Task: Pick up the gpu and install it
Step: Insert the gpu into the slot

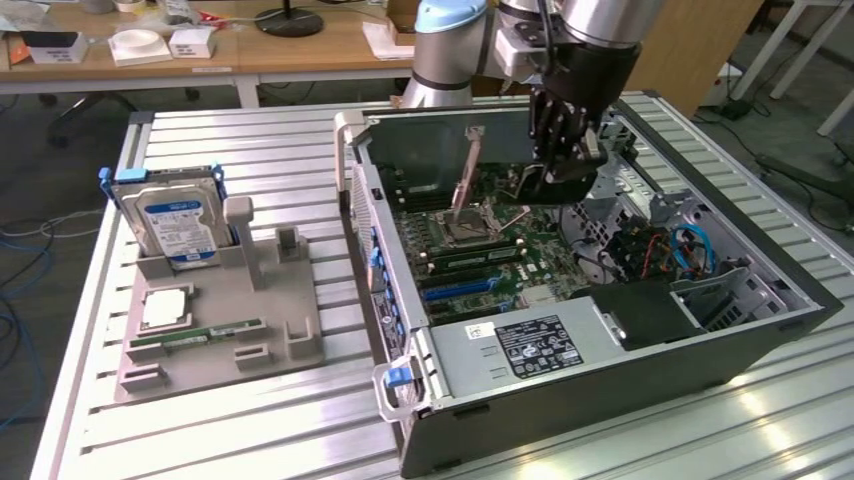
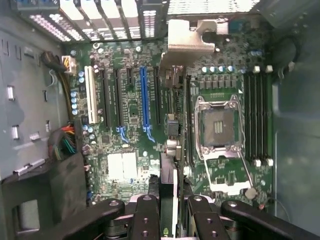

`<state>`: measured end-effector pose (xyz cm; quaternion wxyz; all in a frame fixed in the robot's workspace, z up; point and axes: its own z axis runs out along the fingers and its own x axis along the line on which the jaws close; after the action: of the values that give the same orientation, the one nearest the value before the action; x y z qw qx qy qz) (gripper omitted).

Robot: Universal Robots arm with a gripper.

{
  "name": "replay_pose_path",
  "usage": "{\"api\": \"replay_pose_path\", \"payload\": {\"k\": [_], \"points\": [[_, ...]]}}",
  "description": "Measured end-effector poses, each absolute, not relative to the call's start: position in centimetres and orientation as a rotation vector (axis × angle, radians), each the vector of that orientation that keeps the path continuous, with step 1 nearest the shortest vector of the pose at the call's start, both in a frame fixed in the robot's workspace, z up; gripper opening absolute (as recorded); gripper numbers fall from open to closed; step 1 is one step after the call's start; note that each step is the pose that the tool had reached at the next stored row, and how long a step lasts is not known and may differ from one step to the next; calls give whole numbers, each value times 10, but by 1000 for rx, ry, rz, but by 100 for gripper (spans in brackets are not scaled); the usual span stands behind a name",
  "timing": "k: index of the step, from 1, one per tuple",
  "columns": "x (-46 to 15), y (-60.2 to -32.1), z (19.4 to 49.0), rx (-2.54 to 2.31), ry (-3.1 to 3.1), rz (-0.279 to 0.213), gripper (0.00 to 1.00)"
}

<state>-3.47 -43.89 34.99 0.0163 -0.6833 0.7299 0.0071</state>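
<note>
In the exterior view, one arm reaches down into one open computer case [image 1: 601, 400] lying on its side on the slatted metal surface [image 1: 240, 140]. The tool [image 1: 563, 165] hangs inside the case above the motherboard [image 1: 494, 255], just beside the open CPU socket [image 1: 474, 228]. The case also holds one power supply [image 1: 534, 345] with a black label and a bundle of blue cables [image 1: 694, 245].

To the exterior view's left of the case stands one grey holder tray [image 1: 267, 300] carrying three parts. These are one hard drive [image 1: 167, 220] standing upright, one processor chip [image 1: 163, 308] lying flat, and one green RAM stick [image 1: 214, 332] lying in a groove.

In the wrist view, the tool's fingers [image 2: 146, 215] pinch the gpu [image 2: 174, 130], seen edge-on with its silver bracket at the far end. The card sits over the board between the one blue slot [image 2: 144, 100] and the socket. Whether it touches the board I cannot tell. One white slot [image 2: 91, 95] and four memory slots [image 2: 257, 115] are also visible.

This view gives the grip and the slot count, while the exterior view gives the tray and its parts.
</note>
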Motion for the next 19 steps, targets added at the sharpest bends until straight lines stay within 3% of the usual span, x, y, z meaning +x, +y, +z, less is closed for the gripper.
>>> {"api": "replay_pose_path", "payload": {"k": [19], "points": [[-61, -446, 329, -2189, 2208, 23, 27]]}}
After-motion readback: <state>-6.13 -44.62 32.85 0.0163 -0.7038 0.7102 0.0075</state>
